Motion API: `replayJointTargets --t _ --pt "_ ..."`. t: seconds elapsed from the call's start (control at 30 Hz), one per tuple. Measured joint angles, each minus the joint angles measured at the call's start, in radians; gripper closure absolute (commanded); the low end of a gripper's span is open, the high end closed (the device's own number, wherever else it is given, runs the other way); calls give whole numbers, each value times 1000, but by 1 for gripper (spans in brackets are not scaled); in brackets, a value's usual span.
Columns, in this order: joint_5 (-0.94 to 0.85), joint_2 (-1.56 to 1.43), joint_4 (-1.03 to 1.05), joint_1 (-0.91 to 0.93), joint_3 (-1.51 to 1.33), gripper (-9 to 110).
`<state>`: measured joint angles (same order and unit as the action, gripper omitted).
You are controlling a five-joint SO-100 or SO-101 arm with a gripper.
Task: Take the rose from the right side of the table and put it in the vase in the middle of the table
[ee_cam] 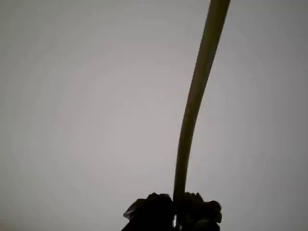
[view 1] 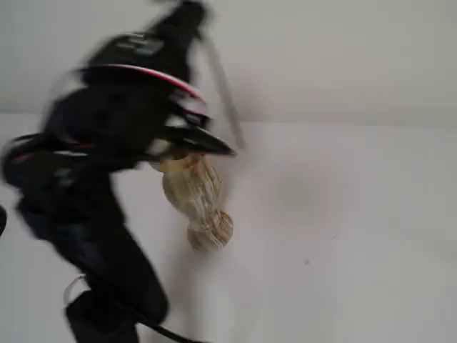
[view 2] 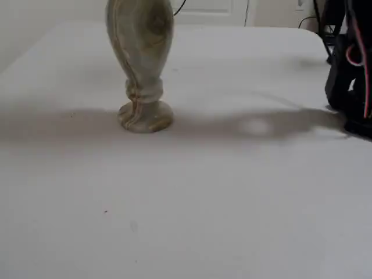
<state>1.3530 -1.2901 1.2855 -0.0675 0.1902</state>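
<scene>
The arm (view 1: 93, 179) is heavily blurred in a fixed view and covers the left half of the frame. The vase (view 1: 196, 196) stands on the table (view 1: 343, 236), upright on its round foot; its rim is hidden behind the arm's dark front end. In a fixed view the vase (view 2: 141, 58) stands toward the far left part of the table (view 2: 232, 203), with its top cut off by the upper edge of the frame. The arm's base (view 2: 351, 70) sits at the table's right edge.

The rose (view 1: 223, 89) shows only as a thin grey stem slanting down from the arm's upper end to near the height of the vase's top. In the wrist view the stem (ee_cam: 195, 96) runs from the gripper (ee_cam: 174, 214) at the bottom edge up to the top edge, slightly bent. The gripper's dark tips press together on the stem. The bloom cannot be made out in any view.
</scene>
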Motion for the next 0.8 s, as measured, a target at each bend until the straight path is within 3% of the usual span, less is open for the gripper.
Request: replayJointTargets --t 0.27,0.67,0.8 --pt "-18 -6 2 -167 0 102" --pt "28 189 12 -149 0 101" --pt "38 259 18 -117 0 79"
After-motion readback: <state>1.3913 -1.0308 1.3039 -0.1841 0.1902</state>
